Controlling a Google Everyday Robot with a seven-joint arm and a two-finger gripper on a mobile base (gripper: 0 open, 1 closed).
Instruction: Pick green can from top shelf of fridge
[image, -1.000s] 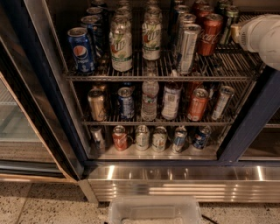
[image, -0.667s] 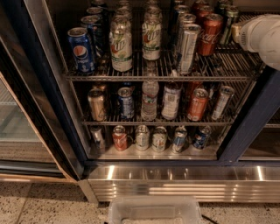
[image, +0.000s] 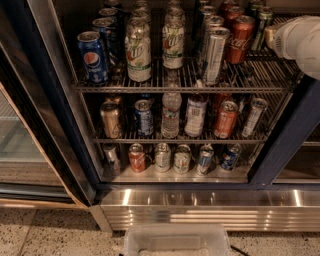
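**Gripper level with the green can, right end of the top shelf.**
The gripper (image: 273, 36), on a white arm (image: 301, 44) entering from the right edge, sits over the right end of the top shelf (image: 175, 84) of the fridge (image: 200, 210). Whether it is open or closed cannot be determined. The green can (image: 262, 27) stands upright immediately left of the gripper; contact cannot be confirmed. A red Coca-Cola can (image: 241, 39) stands just beyond it, further left.
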